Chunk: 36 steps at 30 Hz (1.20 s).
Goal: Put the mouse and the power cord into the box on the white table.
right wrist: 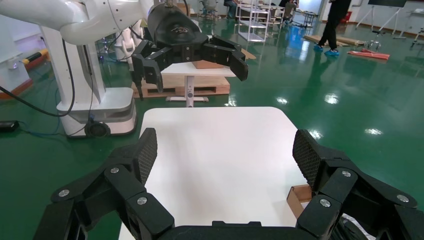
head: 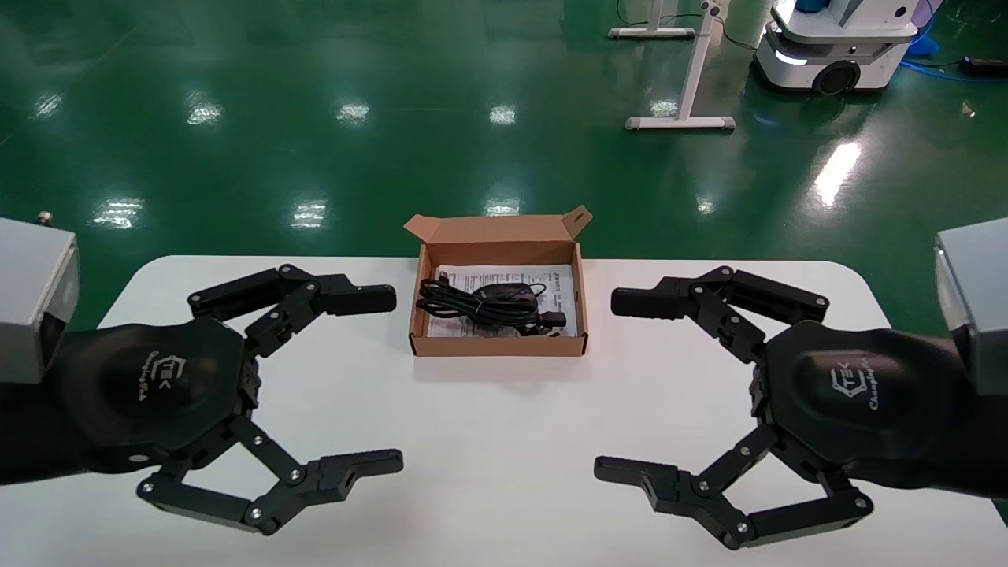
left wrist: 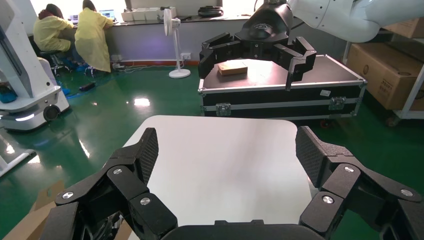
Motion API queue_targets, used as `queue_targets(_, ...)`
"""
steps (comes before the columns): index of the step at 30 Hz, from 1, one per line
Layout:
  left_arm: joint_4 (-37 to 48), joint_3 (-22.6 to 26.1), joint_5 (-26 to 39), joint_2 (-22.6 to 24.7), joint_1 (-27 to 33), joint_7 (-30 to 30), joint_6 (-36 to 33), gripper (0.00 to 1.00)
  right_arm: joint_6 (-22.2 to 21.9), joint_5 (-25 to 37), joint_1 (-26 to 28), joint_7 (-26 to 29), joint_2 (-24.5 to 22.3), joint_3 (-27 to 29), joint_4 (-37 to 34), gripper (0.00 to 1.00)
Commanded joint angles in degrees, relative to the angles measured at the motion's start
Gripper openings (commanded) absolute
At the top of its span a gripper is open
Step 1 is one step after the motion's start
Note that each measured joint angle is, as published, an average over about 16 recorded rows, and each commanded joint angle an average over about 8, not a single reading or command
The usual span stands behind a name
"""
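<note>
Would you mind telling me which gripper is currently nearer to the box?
Neither clearly. The left gripper hangs open to the left of the box, the right gripper open to its right, about equally far, both empty. The mouse and power cord lie inside.

1. We see our left gripper's (left wrist: 227, 165) two black ribbed fingers (left wrist: 145, 155) spread wide apart, holding nothing, over the large plain white table (left wrist: 225, 165) with rounded corners.
2. Beyond the table's far edge, our right gripper (left wrist: 255, 50) hangs with its black fingers parted.
3. A brown cardboard box corner (left wrist: 37, 212) shows beside the table's near edge.
4. A long black flight case (left wrist: 280, 95) stands on the green floor (left wrist: 115, 115).
</note>
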<state>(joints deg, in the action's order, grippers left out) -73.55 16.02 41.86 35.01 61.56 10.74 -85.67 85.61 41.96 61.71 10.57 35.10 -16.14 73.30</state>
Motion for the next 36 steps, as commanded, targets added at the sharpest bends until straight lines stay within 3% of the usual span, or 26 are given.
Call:
queue_targets(1,0.0,0.0,0.0,0.0,0.0,0.0,0.0,1.0,0.0,0.0,0.0,0.0,0.0,0.0,0.0,1.0)
queue_targets(36,0.0,0.0,0.0,0.0,0.0,0.0,0.0,1.0,0.0,0.0,0.0,0.0,0.0,0.0,0.0,1.0)
